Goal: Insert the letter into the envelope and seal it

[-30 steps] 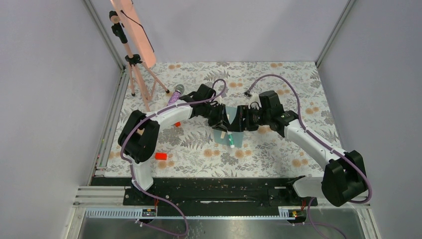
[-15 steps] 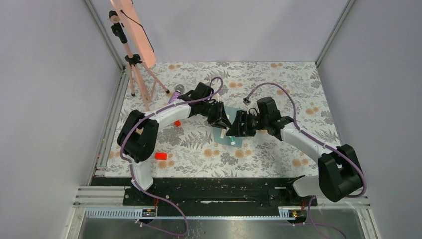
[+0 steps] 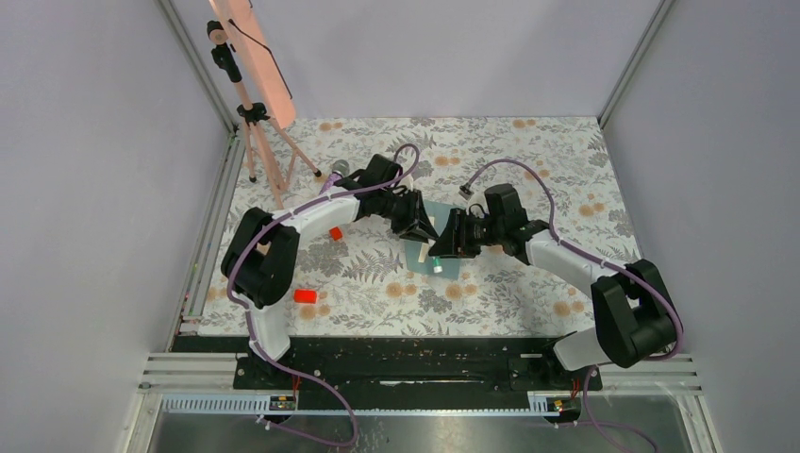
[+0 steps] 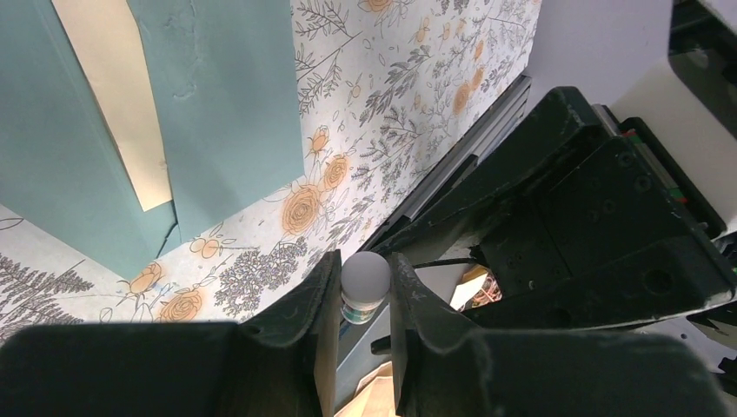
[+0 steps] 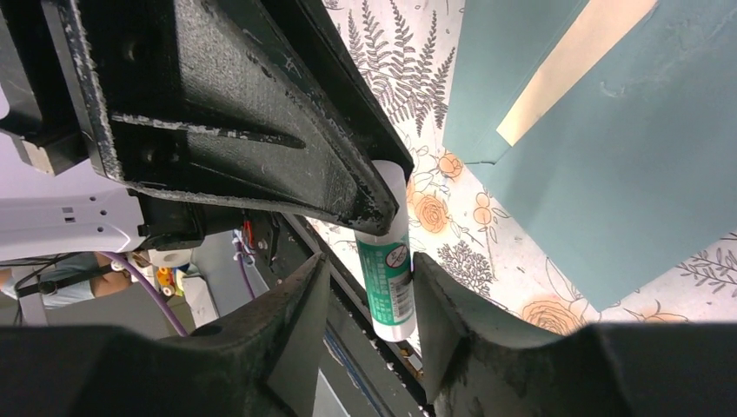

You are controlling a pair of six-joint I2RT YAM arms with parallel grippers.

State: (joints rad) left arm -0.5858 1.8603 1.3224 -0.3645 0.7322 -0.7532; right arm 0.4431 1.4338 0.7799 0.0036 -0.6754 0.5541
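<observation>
The teal envelope [image 3: 451, 266] lies flat mid-table, with a strip of the tan letter [image 3: 415, 251] showing in it. Both also show in the left wrist view, envelope [image 4: 226, 104] and letter [image 4: 122, 95], and in the right wrist view, envelope [image 5: 626, 174] and letter [image 5: 574, 69]. My left gripper [image 4: 363, 295] is shut on the white cap end of a green-and-white glue stick [image 4: 365, 280] above the envelope. My right gripper [image 5: 369, 261] is open, and its jaws straddle the glue stick's body [image 5: 388, 274]. In the top view the grippers, left [image 3: 426, 234] and right [image 3: 441, 247], meet tip to tip.
A tripod [image 3: 257, 118] carrying a salmon-pink panel [image 3: 253, 42] stands at the back left. Two red blocks [image 3: 305, 295] [image 3: 335, 233] lie on the floral cloth at left. A small purple-and-silver object [image 3: 337, 173] lies beside the left arm. Metal rails run along the near edge.
My right arm has moved left, bringing its open jaws around the glue stick that my left gripper holds. The left gripper has hardly moved.
</observation>
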